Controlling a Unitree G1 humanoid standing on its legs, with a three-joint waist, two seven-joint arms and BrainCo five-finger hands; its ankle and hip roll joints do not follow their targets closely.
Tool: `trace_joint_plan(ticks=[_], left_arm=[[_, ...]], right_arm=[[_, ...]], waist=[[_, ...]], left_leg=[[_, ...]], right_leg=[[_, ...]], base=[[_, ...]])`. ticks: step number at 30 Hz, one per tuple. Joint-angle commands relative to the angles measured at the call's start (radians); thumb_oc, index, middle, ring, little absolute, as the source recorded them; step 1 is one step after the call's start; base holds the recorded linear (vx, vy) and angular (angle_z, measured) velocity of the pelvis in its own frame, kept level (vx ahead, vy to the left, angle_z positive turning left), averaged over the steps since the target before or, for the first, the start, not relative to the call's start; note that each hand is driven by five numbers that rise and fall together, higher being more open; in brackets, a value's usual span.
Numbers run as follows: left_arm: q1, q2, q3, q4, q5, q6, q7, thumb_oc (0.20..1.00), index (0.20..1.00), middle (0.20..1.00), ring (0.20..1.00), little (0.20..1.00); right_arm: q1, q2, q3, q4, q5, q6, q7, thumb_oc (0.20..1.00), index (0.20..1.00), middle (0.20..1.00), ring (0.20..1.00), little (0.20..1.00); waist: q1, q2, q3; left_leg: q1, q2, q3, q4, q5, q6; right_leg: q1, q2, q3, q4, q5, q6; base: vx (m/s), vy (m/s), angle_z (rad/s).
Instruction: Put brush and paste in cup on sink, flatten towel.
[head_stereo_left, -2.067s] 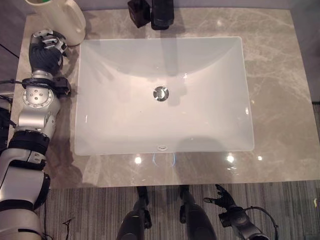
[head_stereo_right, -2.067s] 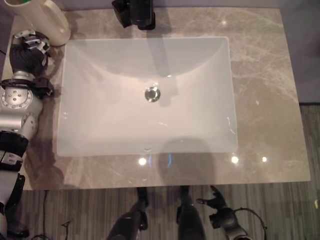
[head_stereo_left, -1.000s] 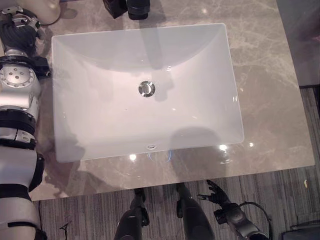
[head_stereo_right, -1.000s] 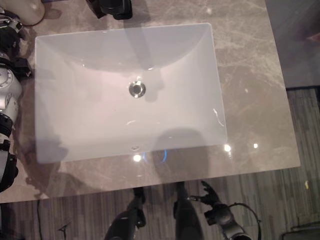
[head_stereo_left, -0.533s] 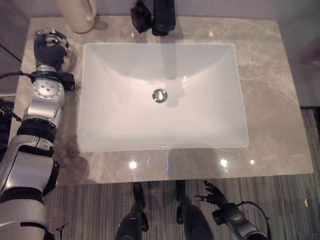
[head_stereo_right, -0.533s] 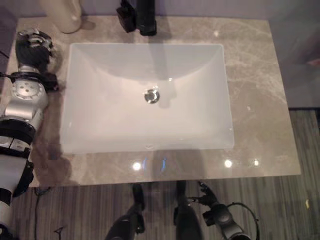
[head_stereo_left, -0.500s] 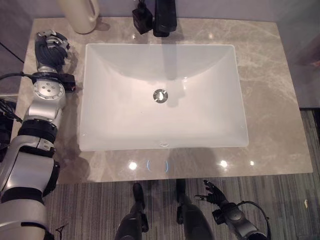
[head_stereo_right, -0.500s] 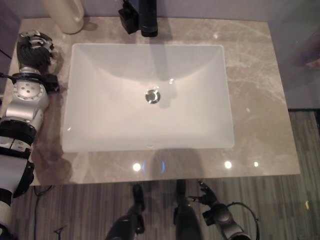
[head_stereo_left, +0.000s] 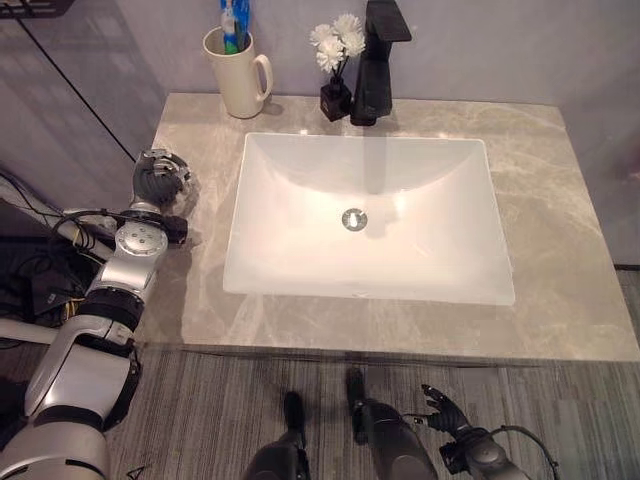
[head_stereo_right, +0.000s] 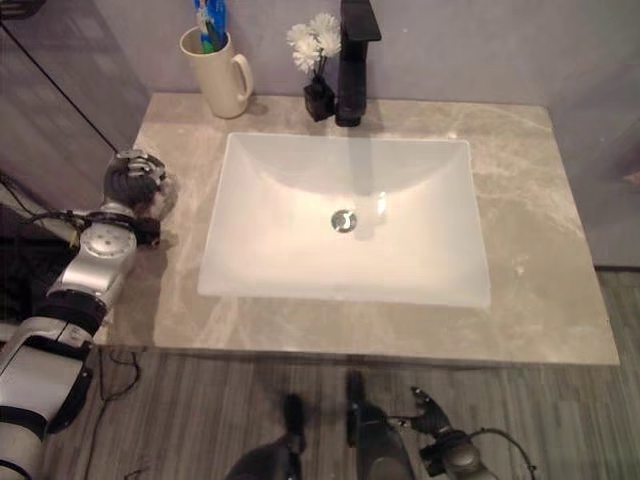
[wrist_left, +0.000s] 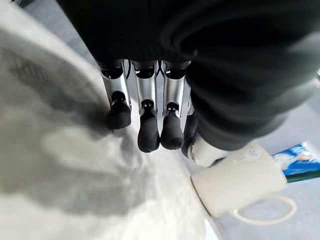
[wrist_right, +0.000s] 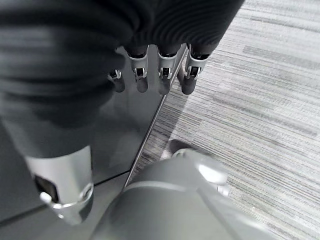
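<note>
Marble counter with a white rectangular sink set into it; a black tap stands at the sink's far edge, and just beside the tap, on my left of it, a small dark vase of white flowers. The cream cup stands upright at the far left corner of the counter, handle turned toward the vase; the blue and green heads of the brush and paste rise out of its mouth, and from here I cannot tell one from the other. My left hand rests over the counter's left edge, well short of the cup and apart from the sink; in my left wrist view its fingers hang down side by side, curled in and nearly shut, dark tips close to the marble and closed on nothing; the cup lies past them, with a strip of blue packaging at its mouth. My right hand hangs low beside me, over the striped floor and below the counter's near edge; its fingers are loosely extended and hold nothing.
</note>
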Motion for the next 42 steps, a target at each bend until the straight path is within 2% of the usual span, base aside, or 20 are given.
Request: trace_joint_plan(ticks=[1,3,4,6,7,8,9,11,12,14,16,18,19,20,21,24,27,31,36,42], left_arm=[[0.001,-0.028,0.054,-0.037,0.031,-0.034,-0.006,0.200,0.200,0.200,0.200,0.200],[0.005,-0.046,0.054,-0.047,0.018,-0.032,-0.017,0.200,0.200,0.200,0.200,0.200],[-0.003,-0.072,0.049,-0.043,0.010,-0.035,-0.019,0.200,0.200,0.200,0.200,0.200],[-0.020,-0.099,0.036,-0.036,0.002,-0.037,-0.014,0.200,0.200,0.200,0.200,0.200],[-0.034,-0.122,0.029,-0.035,-0.005,-0.042,-0.004,0.200,0.200,0.200,0.200,0.200],[-0.035,-0.122,0.028,-0.034,-0.005,-0.042,-0.004,0.200,0.200,0.200,0.200,0.200],[-0.042,-0.127,0.018,-0.030,-0.005,-0.040,-0.015,0.200,0.200,0.200,0.200,0.200],[-0.045,-0.121,0.014,-0.013,0.002,-0.039,-0.017,0.200,0.200,0.200,0.200,0.200],[-0.041,-0.119,0.018,-0.009,0.001,-0.038,-0.012,0.200,0.200,0.200,0.200,0.200],[-0.040,-0.118,0.026,-0.007,-0.001,-0.037,-0.002,0.200,0.200,0.200,0.200,0.200],[-0.037,-0.111,0.028,-0.001,-0.005,-0.037,0.001,0.200,0.200,0.200,0.200,0.200],[-0.025,-0.093,0.034,-0.004,-0.009,-0.040,0.007,0.200,0.200,0.200,0.200,0.200],[-0.024,-0.092,0.035,-0.004,-0.009,-0.040,0.007,0.200,0.200,0.200,0.200,0.200],[-0.008,-0.082,0.045,0.016,-0.013,-0.036,0.005,0.200,0.200,0.200,0.200,0.200],[-0.015,-0.083,0.041,0.028,-0.012,-0.035,0.004,0.200,0.200,0.200,0.200,0.200],[-0.025,-0.061,0.045,0.038,-0.008,-0.035,0.004,0.200,0.200,0.200,0.200,0.200],[-0.043,-0.045,0.051,0.048,-0.026,-0.043,0.010,0.200,0.200,0.200,0.200,0.200],[-0.093,-0.026,0.041,0.089,-0.030,-0.046,0.021,0.200,0.200,0.200,0.200,0.200],[-0.140,-0.018,0.024,0.107,-0.033,-0.050,0.026,0.200,0.200,0.200,0.200,0.200],[-0.272,-0.021,-0.025,0.135,-0.053,-0.055,0.045,0.200,0.200,0.200,0.200,0.200]], right_arm=[[0.037,-0.016,-0.039,-0.015,-0.007,-0.016,0.001,1.000,1.000,1.000,1.000,1.000],[0.031,-0.030,-0.043,-0.001,-0.006,-0.013,0.000,1.000,1.000,1.000,1.000,1.000],[0.031,-0.042,-0.046,-0.004,-0.008,-0.015,-0.003,1.000,1.000,1.000,1.000,1.000],[0.031,-0.050,-0.056,-0.008,0.001,-0.016,-0.009,1.000,1.000,1.000,1.000,1.000],[0.032,-0.050,-0.063,-0.006,0.009,-0.020,-0.017,1.000,1.000,1.000,1.000,1.000],[0.032,-0.050,-0.063,-0.006,0.009,-0.020,-0.017,1.000,1.000,1.000,1.000,1.000],[0.034,-0.050,-0.068,-0.008,0.011,-0.018,-0.020,1.000,1.000,1.000,1.000,1.000],[0.035,-0.056,-0.073,-0.017,0.006,-0.018,-0.026,1.000,1.000,1.000,1.000,1.000],[0.028,-0.056,-0.068,-0.021,-0.003,-0.021,-0.033,1.000,1.000,1.000,1.000,1.000],[0.030,-0.054,-0.058,-0.022,-0.016,-0.021,-0.040,1.000,1.000,1.000,1.000,1.000],[0.027,-0.051,-0.050,-0.004,-0.024,-0.021,-0.050,1.000,1.000,1.000,1.000,1.000],[0.019,-0.055,-0.042,-0.008,-0.031,-0.025,-0.056,1.000,1.000,1.000,1.000,1.000],[0.019,-0.055,-0.042,-0.008,-0.031,-0.025,-0.056,1.000,1.000,1.000,1.000,1.000],[0.015,-0.051,-0.033,-0.004,-0.042,-0.020,-0.049,1.000,1.000,1.000,1.000,1.000],[0.006,-0.051,-0.031,0.008,-0.042,-0.019,-0.047,1.000,1.000,1.000,1.000,1.000],[-0.005,-0.041,-0.037,0.014,-0.044,-0.008,-0.048,1.000,1.000,1.000,1.000,1.000],[-0.043,-0.036,-0.014,0.004,-0.062,-0.003,-0.050,1.000,1.000,1.000,1.000,1.000],[-0.063,-0.024,0.000,0.000,-0.064,-0.003,-0.049,1.000,1.000,1.000,1.000,1.000],[-0.069,-0.023,0.016,-0.011,-0.069,-0.005,-0.042,1.000,1.000,1.000,1.000,1.000],[-0.074,-0.023,0.026,-0.022,-0.038,-0.010,-0.032,1.000,1.000,1.000,1.000,1.000]], waist=[[0.000,0.058,-0.061],[0.000,0.064,-0.070],[0.000,0.060,-0.063],[-0.004,0.050,-0.050],[-0.016,0.042,-0.046],[-0.017,0.041,-0.048],[-0.019,0.032,-0.046],[-0.014,0.026,-0.046],[0.004,0.016,-0.050],[0.015,0.017,-0.046],[0.027,0.013,-0.035],[0.035,0.017,-0.030],[0.035,0.016,-0.028],[0.033,0.026,-0.039],[0.032,0.030,-0.046],[0.030,0.026,-0.050],[0.023,0.019,-0.020],[0.020,0.021,-0.005],[0.017,0.022,0.008],[0.015,0.016,0.027]], left_leg=[[0.153,-0.062,0.070,0.011,-0.088,0.003],[0.134,-0.059,0.080,0.112,-0.111,-0.007],[0.095,-0.055,0.099,0.215,-0.101,-0.034],[0.042,-0.028,0.132,0.306,-0.079,-0.057],[0.014,0.027,0.195,0.313,-0.076,-0.058],[0.011,0.025,0.195,0.312,-0.073,-0.057],[-0.008,0.044,0.231,0.299,-0.085,-0.053],[-0.040,0.062,0.247,0.264,-0.079,-0.054],[-0.091,0.085,0.213,0.215,-0.023,-0.064],[-0.137,0.146,0.193,0.140,0.094,-0.092],[-0.151,0.198,0.165,0.060,0.152,-0.109],[-0.141,0.227,0.136,0.043,0.174,-0.122],[-0.138,0.227,0.137,0.042,0.174,-0.123],[-0.089,0.218,0.148,0.025,0.148,-0.123],[-0.093,0.210,0.153,0.026,0.152,-0.122],[-0.084,0.180,0.175,0.048,0.124,-0.106],[-0.109,0.141,0.206,0.099,0.090,-0.083],[-0.128,0.120,0.234,0.082,0.084,-0.068],[-0.150,0.112,0.246,0.078,0.085,-0.062],[-0.196,0.115,0.248,0.096,0.085,-0.059]], right_leg=[[0.024,0.051,-0.023,0.054,-0.018,0.015],[0.060,0.058,-0.039,0.042,-0.034,-0.004],[0.100,0.053,-0.050,0.022,-0.043,-0.015],[0.131,0.043,-0.061,0.010,-0.055,-0.025],[0.147,0.021,-0.072,0.001,-0.059,-0.019],[0.144,0.019,-0.072,-0.001,-0.057,-0.019],[0.156,0.009,-0.076,-0.007,-0.063,-0.017],[0.172,0.002,-0.074,-0.017,-0.070,-0.014],[0.182,-0.001,-0.063,-0.020,-0.073,-0.015],[0.192,0.006,-0.054,-0.012,-0.088,-0.020],[0.214,0.004,-0.035,0.000,-0.110,-0.022],[0.222,0.003,-0.013,0.011,-0.117,-0.015],[0.224,0.003,-0.012,0.011,-0.117,-0.015],[0.244,0.004,0.013,0.005,-0.129,-0.002],[0.242,-0.001,0.021,-0.002,-0.120,-0.003],[0.243,-0.027,0.050,-0.013,-0.111,0.007],[0.214,-0.060,0.090,-0.018,-0.089,0.028],[0.169,-0.077,0.118,-0.037,-0.054,0.046],[0.137,-0.086,0.130,-0.052,-0.030,0.054],[0.092,-0.084,0.131,-0.060,-0.012,0.057]], base=[[0.11,-0.085,0.70],[0.12,-0.099,0.33],[0.10,-0.101,0.33],[0.04,-0.068,0.35],[-0.01,-0.019,0.27],[0.01,0.013,0.38],[0.01,0.017,0.40],[0.07,0.026,0.32],[0.17,0.043,0.23],[0.19,0.071,0.00],[0.18,0.097,-0.21],[0.14,0.090,-0.23],[0.17,0.164,-0.53],[0.15,0.176,-0.73],[0.20,0.254,-0.79],[0.10,0.197,-0.51],[0.00,0.220,-0.22],[-0.03,0.138,-0.26],[-0.02,0.056,-0.14],[0.00,-0.003,-0.01]])
